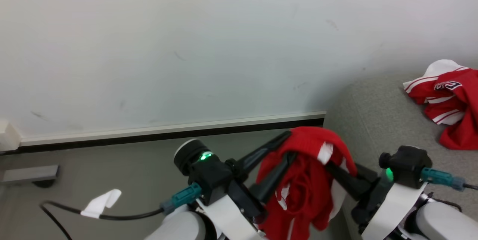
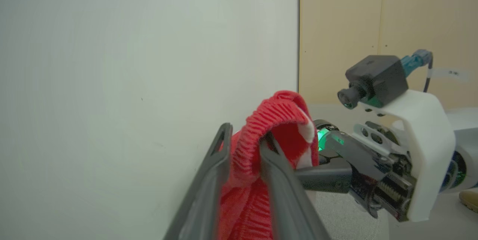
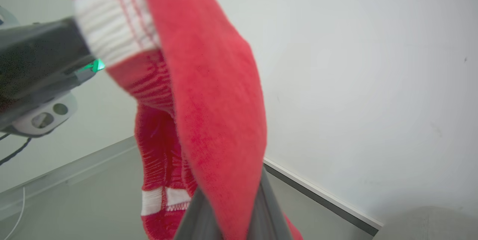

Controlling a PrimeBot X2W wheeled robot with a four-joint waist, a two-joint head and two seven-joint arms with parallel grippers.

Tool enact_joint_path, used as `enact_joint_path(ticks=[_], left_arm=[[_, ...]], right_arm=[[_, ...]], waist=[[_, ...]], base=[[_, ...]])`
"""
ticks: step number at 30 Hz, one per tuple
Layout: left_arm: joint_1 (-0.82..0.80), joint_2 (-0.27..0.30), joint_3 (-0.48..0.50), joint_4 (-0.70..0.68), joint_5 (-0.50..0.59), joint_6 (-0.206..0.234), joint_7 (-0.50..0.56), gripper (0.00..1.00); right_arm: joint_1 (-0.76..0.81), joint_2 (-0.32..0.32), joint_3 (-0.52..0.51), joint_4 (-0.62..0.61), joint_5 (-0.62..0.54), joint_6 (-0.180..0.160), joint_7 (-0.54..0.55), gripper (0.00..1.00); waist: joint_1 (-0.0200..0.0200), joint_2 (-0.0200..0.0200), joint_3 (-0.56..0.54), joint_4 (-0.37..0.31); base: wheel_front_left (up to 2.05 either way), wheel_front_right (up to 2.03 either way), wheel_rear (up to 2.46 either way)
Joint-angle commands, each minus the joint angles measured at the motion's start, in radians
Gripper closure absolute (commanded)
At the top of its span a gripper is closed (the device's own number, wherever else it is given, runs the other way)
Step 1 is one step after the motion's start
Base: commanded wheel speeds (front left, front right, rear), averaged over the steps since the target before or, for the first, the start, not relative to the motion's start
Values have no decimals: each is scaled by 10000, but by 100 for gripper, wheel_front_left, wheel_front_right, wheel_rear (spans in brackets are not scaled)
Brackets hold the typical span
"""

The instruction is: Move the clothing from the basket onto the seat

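Pale wall point(image 1: 186, 46) ahead, white baseboard point(image 1: 168, 130) with a dark strip under it, grey floor point(image 1: 112, 165). The red knit garment point(image 1: 302, 180) is off the ground, up in the air in front of me, strung between both my claws. White trim patches on it, and the bulk hangs down loose below the grip.

My left gripper point(image 2: 246, 135) has a fold of the ribbed knit between its two fingers, jaws narrow, looks pinched. My right gripper point(image 3: 229, 214) is closed tight on the other side of the same piece, with cloth draped over the fingers.

The grey seat point(image 1: 373, 113) is just to my right, its rounded edge close to the hanging cloth. A red jersey point(image 1: 455, 102) with white stripes and a number print lies crumpled on the seat, well apart from what I hold.

Progress, my call: one piece done, this one mid-transfer and needing a swing right and a release over the cushion. How much remains in the basket I cannot tell.

A black cable point(image 1: 112, 215) with a white tag runs from my left wrist. Beige panel point(image 2: 373, 27) beyond the wall corner in the left wrist view.
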Motion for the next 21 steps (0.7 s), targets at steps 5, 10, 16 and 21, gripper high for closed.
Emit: enact_joint_path(ticks=[5,10,16,21], left_arm=[[421,8,-142,751,-99,78,-232,0],[613,-163,-372,1384,-132,23,-533,0],[380,-507,-735,2090,197,-59,-922,0],[192,-729,-911,2545,390,-86,-1113,0]], right_arm=[[329,-372,-877,150,-12,-24,-97,100],[505,-681,-1868,97,-117,-24,-128,100],[812,-1076,-3237,-38,-253,-24,-120,100],[1227,-1104,-4340,-137,-446,-24,30,100]], waist=[[0,-1,185,-574],[0,-1,507,-1245],[0,-1,989,-2044],[0,-1,1347,-2589]], base=[[0,0,0],[0,0,0],[0,0,0],[0,0,0]])
